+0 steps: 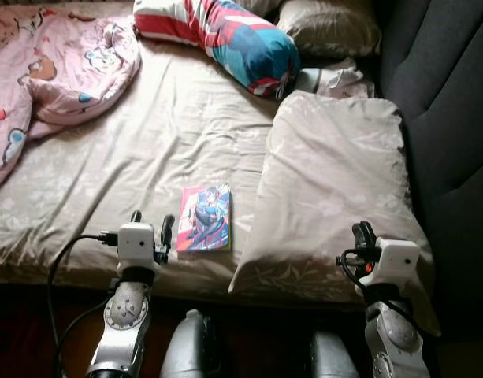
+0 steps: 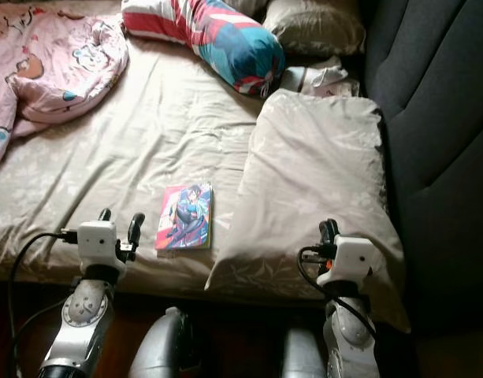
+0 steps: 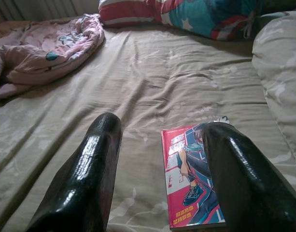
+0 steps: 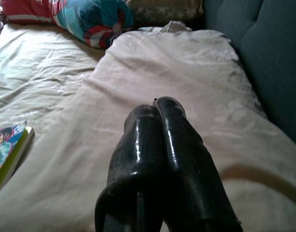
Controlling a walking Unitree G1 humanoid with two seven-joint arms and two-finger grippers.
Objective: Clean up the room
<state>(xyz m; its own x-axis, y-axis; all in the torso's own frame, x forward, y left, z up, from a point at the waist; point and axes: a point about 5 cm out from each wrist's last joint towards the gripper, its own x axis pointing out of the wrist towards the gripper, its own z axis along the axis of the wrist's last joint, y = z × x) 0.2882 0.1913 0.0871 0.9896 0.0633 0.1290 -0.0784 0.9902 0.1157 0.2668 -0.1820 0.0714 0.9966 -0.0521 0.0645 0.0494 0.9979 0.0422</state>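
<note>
Bed: in front of you a bed with a beige leaf-patterned sheet spreads across most of the head view, its near edge just below your grippers
Headboard: a dark grey padded headboard runs along the bed on your right
Quilt: a pink cartoon-print quilt lies crumpled at the far left of the bed
Pillows: a large beige pillow lies on the right side, reaching down to the near edge; a second, darker pillow sits at the far end
Bolster: a long bolster in red, white and blue lies across the far end, just beyond the large pillow
Book: a thin comic book with an illustrated figure on the cover lies flat near the bed's front edge, just left of the large pillow
Writing: your left wrist view shows yellow characters along the cover's edge, too small to read
Left gripper: fingers spread apart, holding nothing; the book lies just beside its right finger, partly behind it in the wrist view
Right gripper: fingers pressed together, empty, over the large pillow's near end; its wrist view shows the book's spine edge off to the side
</note>
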